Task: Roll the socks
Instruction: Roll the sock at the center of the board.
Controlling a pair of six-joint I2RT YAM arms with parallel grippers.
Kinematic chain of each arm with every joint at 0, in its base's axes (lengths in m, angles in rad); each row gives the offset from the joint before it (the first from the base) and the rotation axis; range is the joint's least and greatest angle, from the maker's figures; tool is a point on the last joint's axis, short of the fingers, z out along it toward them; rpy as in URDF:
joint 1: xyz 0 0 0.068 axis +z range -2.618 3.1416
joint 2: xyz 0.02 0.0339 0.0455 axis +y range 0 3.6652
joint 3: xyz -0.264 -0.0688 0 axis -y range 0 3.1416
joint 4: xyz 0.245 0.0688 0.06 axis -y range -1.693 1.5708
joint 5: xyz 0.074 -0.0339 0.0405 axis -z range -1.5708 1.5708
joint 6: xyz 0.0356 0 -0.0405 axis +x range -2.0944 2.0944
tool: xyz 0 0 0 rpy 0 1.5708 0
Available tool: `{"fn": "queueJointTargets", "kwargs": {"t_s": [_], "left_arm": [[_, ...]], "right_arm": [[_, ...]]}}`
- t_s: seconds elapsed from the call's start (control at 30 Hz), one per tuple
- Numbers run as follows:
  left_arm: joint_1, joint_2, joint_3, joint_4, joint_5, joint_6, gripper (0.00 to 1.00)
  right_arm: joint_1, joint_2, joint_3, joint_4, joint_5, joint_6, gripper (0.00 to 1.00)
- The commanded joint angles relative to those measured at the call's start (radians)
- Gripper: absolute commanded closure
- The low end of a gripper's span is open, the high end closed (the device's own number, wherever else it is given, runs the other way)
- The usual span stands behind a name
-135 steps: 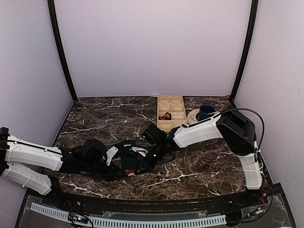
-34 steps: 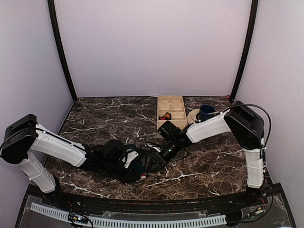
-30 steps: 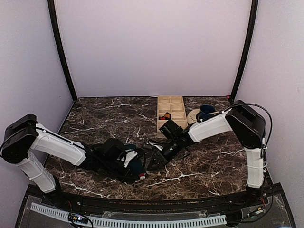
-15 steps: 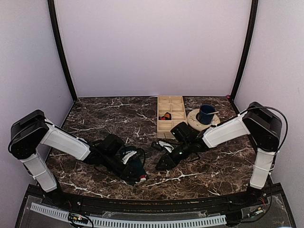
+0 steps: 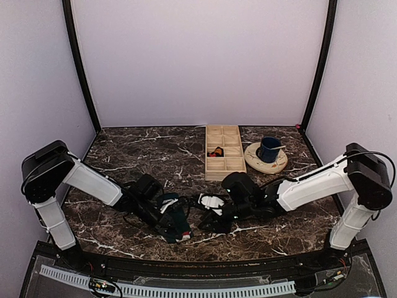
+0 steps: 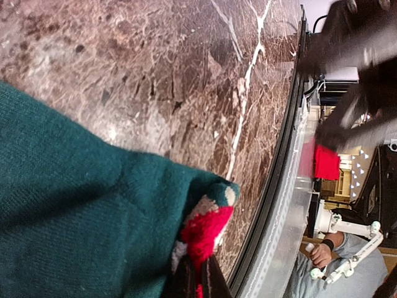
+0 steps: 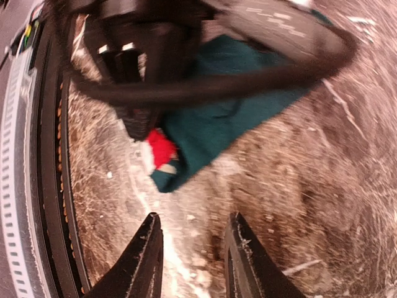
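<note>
A teal sock [image 5: 175,218] with a red and white toe [image 5: 185,234] lies bunched on the dark marble table [image 5: 124,155] near the front edge. My left gripper [image 6: 200,266] is shut on that red toe [image 6: 206,225], and teal fabric [image 6: 74,205] fills the left of its view. From above, the left gripper [image 5: 172,228] sits low over the sock. My right gripper [image 7: 193,218] is open and empty above bare marble, a little short of the sock [image 7: 229,118] and its red toe [image 7: 160,148]. In the top view the right gripper [image 5: 212,223] is just right of the sock.
A wooden compartment tray [image 5: 223,162] stands behind the middle, with a blue mug [image 5: 270,147] on a plate [image 5: 254,158] to its right. The black front rail [image 5: 186,264] runs close in front of the sock. Both forearms lie low across the table.
The right gripper has backed off the sock toward the right and up. The left gripper has closed on the toe and has shifted slightly.
</note>
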Motion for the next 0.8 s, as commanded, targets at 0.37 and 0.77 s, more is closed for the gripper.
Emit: {"fn": "queueJointTargets", "kwargs": {"t_s": [0.37,0.77], "left_arm": [[0.012,0.061,-0.023,-0.179,-0.035,0.026,1.0],[0.016,0.07,-0.029,-0.174,-0.017,0.038,1.0]], "right_arm": [[0.239,0.088,0.094,-0.014,0.271,-0.278,0.63],[0.268,0.169,0.168,-0.052,0.315,-0.358,0.63]]}}
